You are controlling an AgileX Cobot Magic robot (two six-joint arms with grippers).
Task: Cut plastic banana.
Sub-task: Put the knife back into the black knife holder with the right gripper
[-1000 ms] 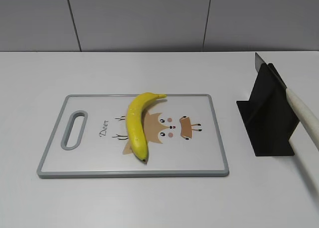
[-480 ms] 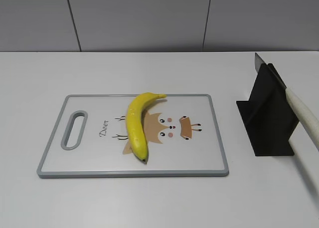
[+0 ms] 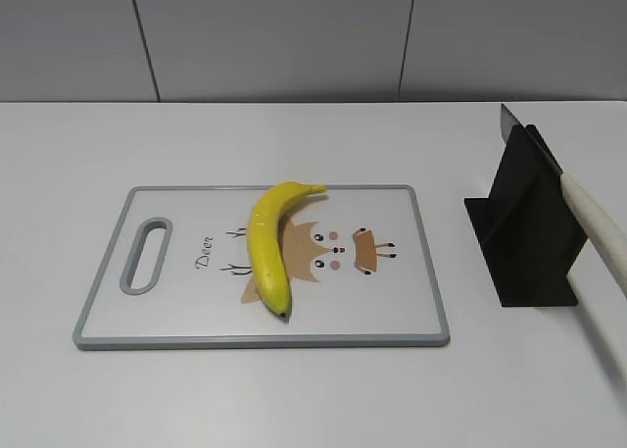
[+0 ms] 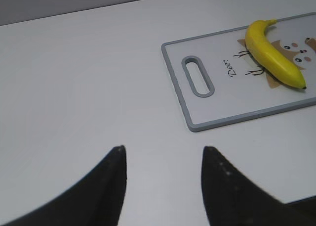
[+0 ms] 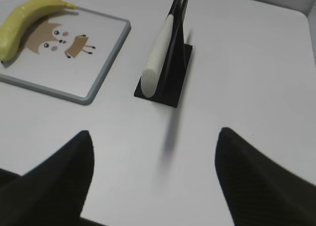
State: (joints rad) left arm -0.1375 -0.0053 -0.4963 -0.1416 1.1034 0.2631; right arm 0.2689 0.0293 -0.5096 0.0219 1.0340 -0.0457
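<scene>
The yellow plastic banana [image 3: 267, 243] lies whole on the grey-rimmed cutting board [image 3: 421, 272], dark tip toward the front; it also shows in the left wrist view [image 4: 271, 58] and the right wrist view [image 5: 22, 23]. A knife with a white handle [image 3: 600, 234] rests in a black stand [image 3: 524, 227] at the right, also in the right wrist view [image 5: 159, 55]. My left gripper [image 4: 163, 152] is open and empty over bare table, left of the board [image 4: 197, 124]. My right gripper [image 5: 154, 134] is open and empty, in front of the stand [image 5: 173, 82]. Neither gripper shows in the exterior view.
The board [image 5: 106, 67] has a handle slot [image 3: 145, 255] at its left end and a deer drawing under the banana. A grey tiled wall [image 3: 294, 36] stands behind the white table [image 3: 294, 399].
</scene>
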